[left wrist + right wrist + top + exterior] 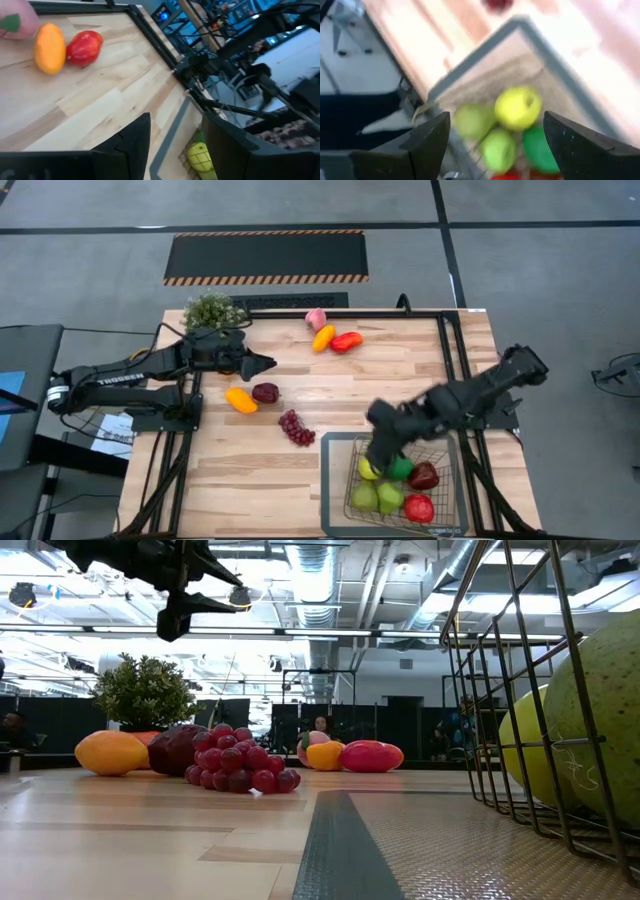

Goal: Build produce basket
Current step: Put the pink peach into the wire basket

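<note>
The wire basket stands at the table's near right. It holds a yellow apple, green pears, a lime and red pieces. On the wood lie an orange pepper, a dark red fruit, purple grapes, a pink peach, a yellow-orange pepper and a red pepper. My right gripper hangs open and empty over the basket. My left gripper is open and empty above the table's far left, pointing right.
A bushy potted plant stands at the far left corner, behind my left arm. Bare wood lies between the grapes and the far peppers. The basket's sloping wire wall rises close on the right in the low view.
</note>
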`<state>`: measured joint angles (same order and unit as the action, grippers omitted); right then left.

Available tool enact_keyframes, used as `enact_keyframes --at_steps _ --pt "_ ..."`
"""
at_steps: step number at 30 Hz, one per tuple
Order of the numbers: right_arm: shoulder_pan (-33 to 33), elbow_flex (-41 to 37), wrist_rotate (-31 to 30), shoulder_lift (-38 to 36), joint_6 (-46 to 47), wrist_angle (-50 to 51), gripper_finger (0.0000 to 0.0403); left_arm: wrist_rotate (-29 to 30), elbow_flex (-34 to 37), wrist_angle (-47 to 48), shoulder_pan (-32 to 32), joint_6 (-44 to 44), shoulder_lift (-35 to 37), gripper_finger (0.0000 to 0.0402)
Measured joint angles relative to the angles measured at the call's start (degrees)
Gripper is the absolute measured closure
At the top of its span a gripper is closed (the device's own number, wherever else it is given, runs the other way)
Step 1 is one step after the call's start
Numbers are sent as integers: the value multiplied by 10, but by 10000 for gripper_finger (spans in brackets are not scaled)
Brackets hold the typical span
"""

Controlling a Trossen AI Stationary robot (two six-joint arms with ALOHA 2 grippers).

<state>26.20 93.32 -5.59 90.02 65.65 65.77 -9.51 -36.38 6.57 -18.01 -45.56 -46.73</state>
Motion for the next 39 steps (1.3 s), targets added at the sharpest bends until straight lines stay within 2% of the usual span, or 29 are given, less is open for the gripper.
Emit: enact_keyframes --at_steps 5,14,19,24,31,39 --pt "-106 7 -9 3 -78 -2 69 -35 0 -1 -21 1 30 236" --pt "-293 8 -8 69 -176 -33 71 -39 0 25 -35 19 78 236" --pt "-361 9 -3 98 -319 -36 71 -37 0 62 -35 39 90 236" --pt "-408 36 -6 118 -422 -25 71 -34 0 78 -35 59 90 236" --pt "-444 138 -12 203 -511 -28 65 -7 0 87 -41 74 90 230" --pt "-486 334 -65 347 -426 -32 67 -7 0 110 -84 86 90 204"
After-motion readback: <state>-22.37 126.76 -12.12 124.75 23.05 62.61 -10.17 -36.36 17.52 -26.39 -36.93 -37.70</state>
